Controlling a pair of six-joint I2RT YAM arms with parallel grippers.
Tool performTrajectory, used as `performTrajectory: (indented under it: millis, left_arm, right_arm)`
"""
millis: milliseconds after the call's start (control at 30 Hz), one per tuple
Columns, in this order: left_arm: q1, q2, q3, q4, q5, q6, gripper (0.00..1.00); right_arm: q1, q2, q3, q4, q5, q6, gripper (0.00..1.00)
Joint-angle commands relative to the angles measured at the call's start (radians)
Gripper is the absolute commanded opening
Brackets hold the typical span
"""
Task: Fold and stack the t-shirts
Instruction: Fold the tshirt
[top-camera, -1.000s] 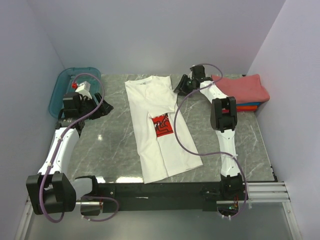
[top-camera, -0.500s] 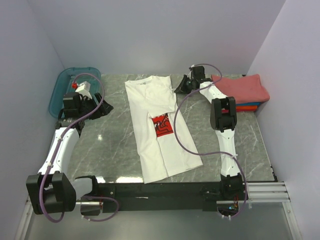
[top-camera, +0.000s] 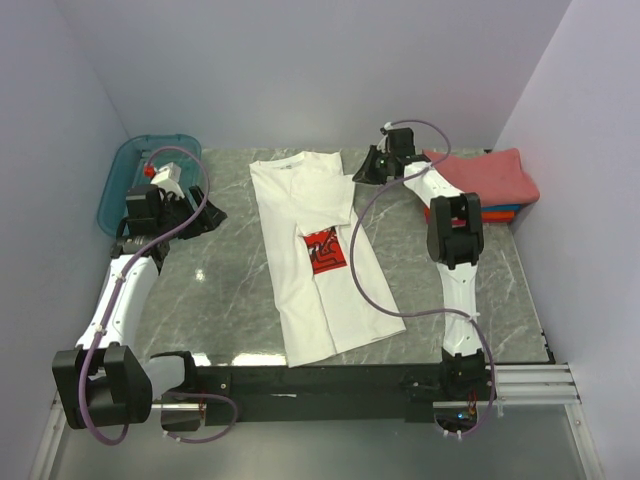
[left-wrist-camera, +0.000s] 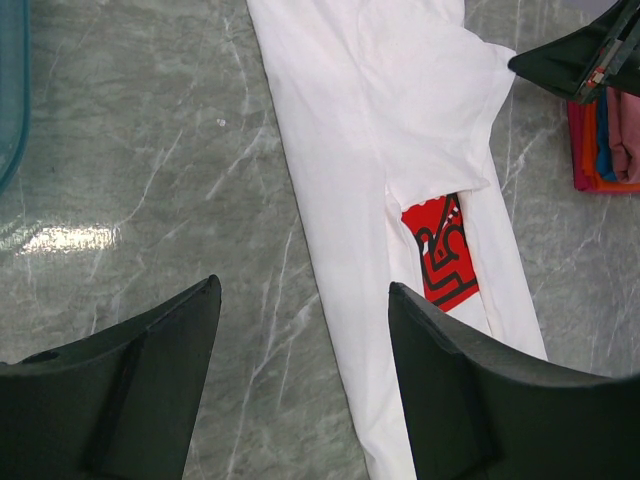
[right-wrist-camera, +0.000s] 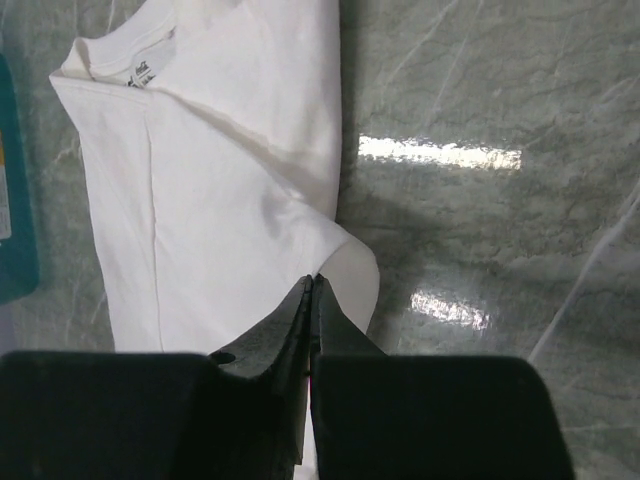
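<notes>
The white t-shirt (top-camera: 310, 250) lies lengthwise on the marble table, its sides folded in so that only part of the red chest print (top-camera: 325, 250) shows. My right gripper (top-camera: 362, 172) is at the shirt's far right sleeve. In the right wrist view its jaws (right-wrist-camera: 311, 280) are shut on the edge of the white cloth (right-wrist-camera: 200, 200), which curls up there. My left gripper (top-camera: 210, 212) hovers left of the shirt, open and empty (left-wrist-camera: 303, 285), above bare table beside the shirt (left-wrist-camera: 380, 120). Folded coral, orange and blue t-shirts (top-camera: 490, 180) are stacked at the back right.
A teal bin (top-camera: 130, 180) stands at the back left corner, behind the left arm. The right arm's cable (top-camera: 365, 260) loops over the shirt's right side. White walls close in the table on three sides.
My right gripper has shut on the shirt's sleeve edge and risen slightly. The left arm has not moved.
</notes>
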Motion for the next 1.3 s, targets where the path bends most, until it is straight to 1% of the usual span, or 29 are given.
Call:
performTrajectory:
  millis: [0,600,733,867,933,967,1000,1067,1100,1133,1200,1267]
  left_arm:
    - [0.002,-0.020,0.013,0.016,0.023,0.014,0.73]
    - [0.002,-0.021,0.009,0.019,0.043,0.013,0.73]
    - [0.001,-0.021,0.010,0.018,0.043,0.013,0.73]
    - [0.001,-0.021,0.007,0.018,0.043,0.012,0.73]
    - [0.001,-0.020,0.007,0.018,0.043,0.013,0.73]
    - [0.002,-0.018,0.007,0.018,0.045,0.013,0.73]
    - [0.001,-0.018,0.010,0.018,0.045,0.013,0.73]
    - [0.001,-0.017,0.010,0.016,0.042,0.013,0.73]
    - [0.002,-0.018,0.010,0.016,0.042,0.013,0.73]
    - [0.002,-0.018,0.009,0.016,0.043,0.012,0.73]
    - [0.002,-0.021,0.010,0.019,0.045,0.013,0.73]
    - [0.001,-0.020,0.012,0.018,0.046,0.010,0.73]
  right_arm:
    - [0.026,-0.097,-0.022,0.047,0.036,-0.051,0.04]
    - [0.175,-0.086,0.064,-0.054,0.211,-0.202,0.04]
    - [0.235,-0.044,0.148,-0.098,0.305,-0.256,0.06]
    - [0.305,0.015,0.240,-0.157,0.366,-0.310,0.12]
    - [0.338,0.041,0.280,-0.174,0.388,-0.339,0.20]
    - [0.370,0.047,0.286,-0.184,0.401,-0.372,0.26]
    - [0.388,0.055,0.303,-0.195,0.441,-0.393,0.30]
    - [0.428,0.055,0.294,-0.203,0.452,-0.448,0.33]
    - [0.436,0.050,0.268,-0.200,0.487,-0.460,0.35]
    - [0.441,0.036,0.254,-0.197,0.494,-0.495,0.37]
    - [0.442,0.023,0.211,-0.197,0.492,-0.515,0.40]
    - [0.439,0.004,0.193,-0.206,0.489,-0.549,0.41]
